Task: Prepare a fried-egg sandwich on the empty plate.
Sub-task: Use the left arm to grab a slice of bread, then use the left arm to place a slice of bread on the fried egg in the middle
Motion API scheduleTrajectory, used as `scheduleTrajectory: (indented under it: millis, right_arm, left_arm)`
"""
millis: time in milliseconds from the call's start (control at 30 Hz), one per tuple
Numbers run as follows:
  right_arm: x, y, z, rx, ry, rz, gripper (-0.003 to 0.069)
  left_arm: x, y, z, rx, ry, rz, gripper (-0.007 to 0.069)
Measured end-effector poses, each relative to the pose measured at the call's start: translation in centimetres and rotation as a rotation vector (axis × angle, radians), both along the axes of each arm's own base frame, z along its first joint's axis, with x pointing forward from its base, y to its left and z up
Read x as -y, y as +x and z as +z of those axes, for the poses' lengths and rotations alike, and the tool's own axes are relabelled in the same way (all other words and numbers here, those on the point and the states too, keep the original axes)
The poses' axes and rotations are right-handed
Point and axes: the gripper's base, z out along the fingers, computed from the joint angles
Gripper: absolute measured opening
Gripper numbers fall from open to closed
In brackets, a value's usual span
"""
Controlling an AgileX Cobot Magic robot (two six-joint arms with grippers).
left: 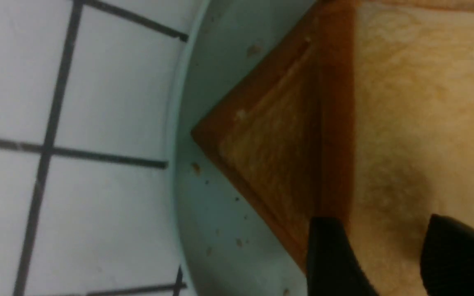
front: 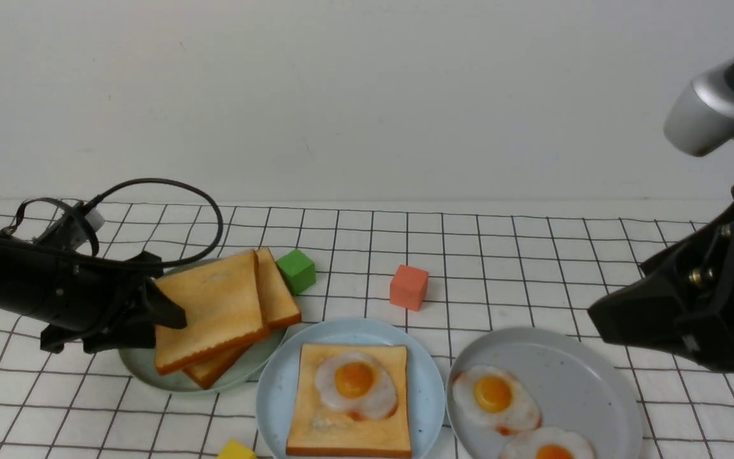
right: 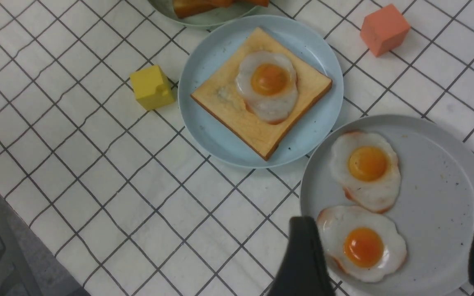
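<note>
Black fingers (left: 329, 255) of the left gripper (left: 385, 246) stand spread, clamping nothing. The tips sit over the left edge of the upper toast slice (front: 214, 306); cannot tell whether they touch it. One finger lines up with the dark crust, the other is over the golden face. This slice lies askew on an under slice (front: 274, 287), whose corners poke out at the back right and at the front. Both rest on the pale green plate (front: 150, 373), which has crumbs on its floor.

Just right of that is the light blue plate (front: 427, 382), front centre of the table (front: 532, 255), which has a white cloth with a dark grid. On the plate lies a single toast slice (front: 341, 427), flat, with one fried egg (front: 355, 382) on top, toward the slice's back half. The egg is uncovered.

Right again is the grey plate (front: 571, 370), carrying two more eggs (front: 493, 395) one behind the other. The right gripper (right: 393, 250) hangs by this plate's right side, clear of it, jaws wide and empty.

Blocks:
- Green block (front: 297, 271), beside the toast pile at back right.
- Orange block (front: 408, 287), behind the blue plate.
- Yellow block (front: 236, 451), at the front, left of the blue plate.
</note>
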Motion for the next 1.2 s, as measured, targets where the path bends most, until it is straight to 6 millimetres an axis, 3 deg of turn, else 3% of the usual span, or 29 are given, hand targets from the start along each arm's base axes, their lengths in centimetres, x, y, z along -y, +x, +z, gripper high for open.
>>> scheduleTrajectory:
  millis: [467, 600, 833, 933, 1000, 1033, 1100, 1200]
  right_arm:
    - [-0.1, -0.1, 0.0, -0.008, 0.008, 0.003, 0.0517]
    - [-0.1, -0.1, 0.0, -0.015, 0.019, 0.005, 0.0517]
    - [-0.2, -0.1, 0.0, -0.016, 0.02, 0.006, 0.0517]
    - [-0.2, -0.1, 0.0, -0.016, 0.02, 0.006, 0.0517]
    - [-0.2, -0.1, 0.0, -0.017, 0.021, 0.006, 0.0517]
    - [-0.2, -0.1, 0.0, -0.016, 0.02, 0.006, 0.0517]
    - [-0.2, -0.1, 0.0, -0.016, 0.02, 0.006, 0.0517]
    - [-0.2, -0.1, 0.0, -0.016, 0.02, 0.006, 0.0517]
  left_arm:
    - [-0.2, 0.1, -0.3, 0.025, 0.021, -0.027, 0.0001]
    - [-0.2, -0.2, 1.5, 0.07, 0.045, -0.046, -0.0003]
    - [0.5, -1.6, 6.4, 0.187, 0.056, -0.093, -0.0004]
    - [2.3, -2.2, 7.5, 0.202, 0.018, -0.147, -0.0004]
    - [4.8, -2.5, 7.6, 0.196, -0.023, -0.208, -0.0005]
    - [6.4, -2.9, 7.3, 0.184, -0.043, -0.242, -0.0006]
    - [7.7, -3.3, 6.9, 0.17, -0.058, -0.266, -0.0006]
    - [11.5, -4.8, 4.9, 0.125, -0.061, -0.311, -0.0006]
